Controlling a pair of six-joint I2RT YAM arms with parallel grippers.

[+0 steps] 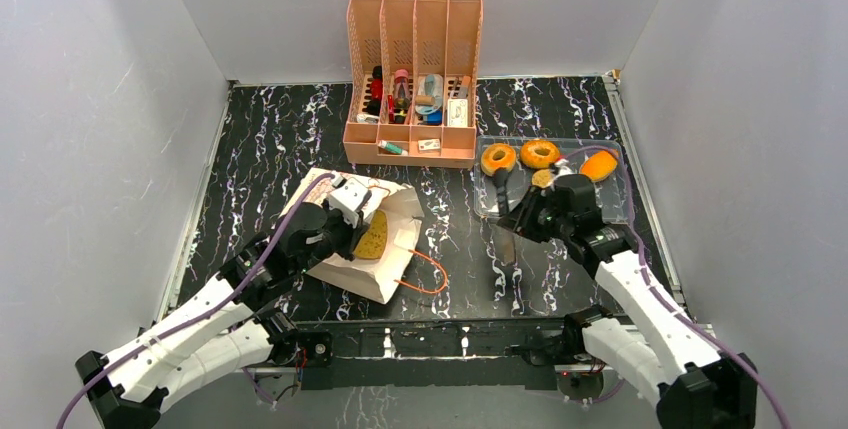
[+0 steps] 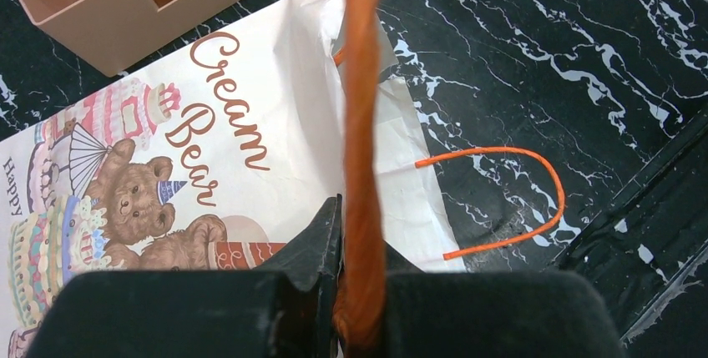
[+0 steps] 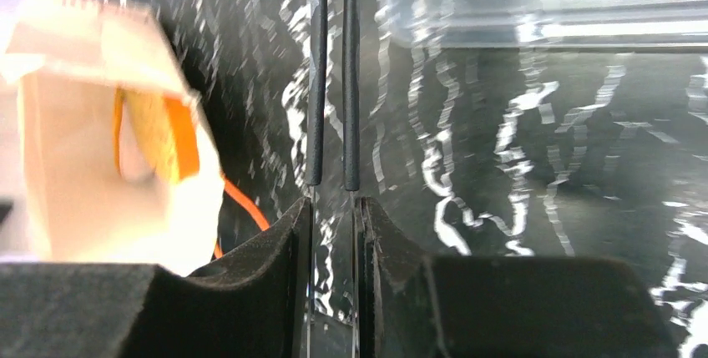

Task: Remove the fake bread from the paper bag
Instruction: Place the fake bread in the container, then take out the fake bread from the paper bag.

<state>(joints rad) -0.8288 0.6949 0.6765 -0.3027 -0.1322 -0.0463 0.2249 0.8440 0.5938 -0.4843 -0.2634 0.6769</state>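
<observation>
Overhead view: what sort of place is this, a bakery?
Likely a robot test booth: plain grey walls box in a marbled table, two robot arms are bolted at its near edge, and the bread is toy.

Lighting bright and even from above, shadows soft; right wrist view smeared by motion blur, glare streaking the black white-veined marble tabletop (image 3: 543, 208) beyond the right gripper (image 3: 332, 191).

The left arm reaches from the lower left up to mid-frame, its left claw (image 1: 358, 214) clamped on the paper bag's (image 1: 330, 274) cord handle (image 2: 361, 124). The right arm angles in from the lower right. Its right claw (image 3: 333, 57) is nearly shut, with a thin black-handled tool between the jaws.
</observation>
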